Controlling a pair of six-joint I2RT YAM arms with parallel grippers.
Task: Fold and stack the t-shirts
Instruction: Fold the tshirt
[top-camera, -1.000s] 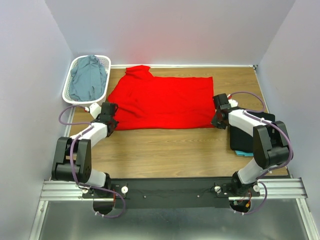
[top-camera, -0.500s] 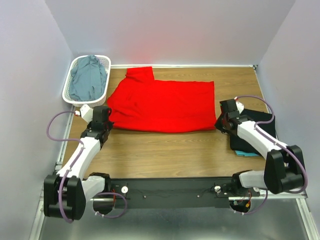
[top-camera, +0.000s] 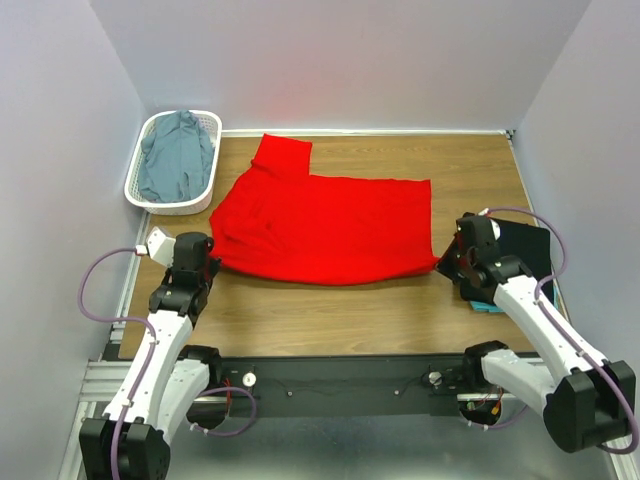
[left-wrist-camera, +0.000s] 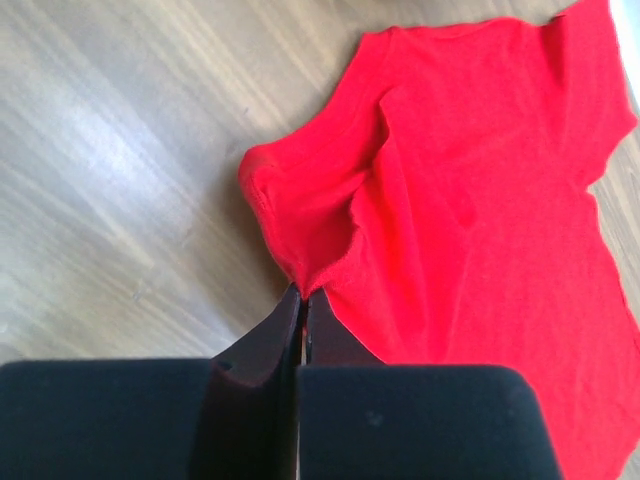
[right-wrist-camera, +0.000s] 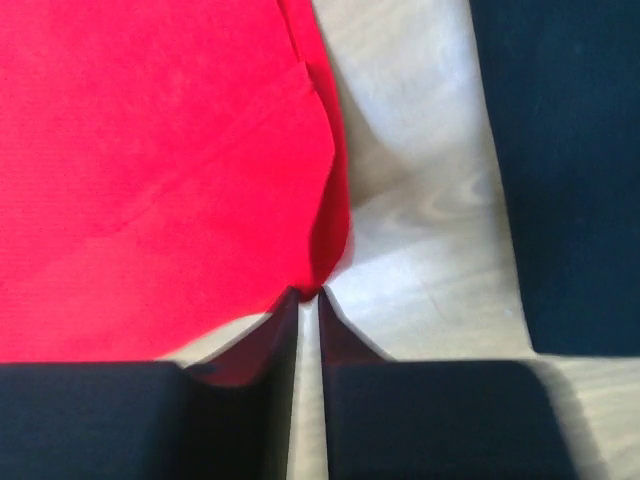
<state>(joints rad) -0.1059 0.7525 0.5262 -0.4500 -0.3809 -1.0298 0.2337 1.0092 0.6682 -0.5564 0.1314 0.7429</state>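
The red t-shirt (top-camera: 325, 225) lies spread across the middle of the wooden table, one sleeve pointing to the back. My left gripper (top-camera: 207, 258) is shut on its near left corner; the left wrist view shows the cloth (left-wrist-camera: 440, 200) pinched at the fingertips (left-wrist-camera: 290, 300). My right gripper (top-camera: 443, 262) is shut on the near right corner; the right wrist view shows the red cloth (right-wrist-camera: 150, 150) pinched there. A folded black t-shirt (top-camera: 525, 245) lies on a teal one (top-camera: 487, 306) at the right. The grey-blue t-shirt (top-camera: 175, 155) fills the basket.
A white lattice basket (top-camera: 138, 189) stands at the back left corner of the table. The black shirt also shows in the right wrist view (right-wrist-camera: 560, 150). Grey walls close in the table on three sides.
Both grippers have pulled the red t-shirt's near edge toward the front of the table. The arms have drawn back and the shirt has slid nearer and stretched flatter.
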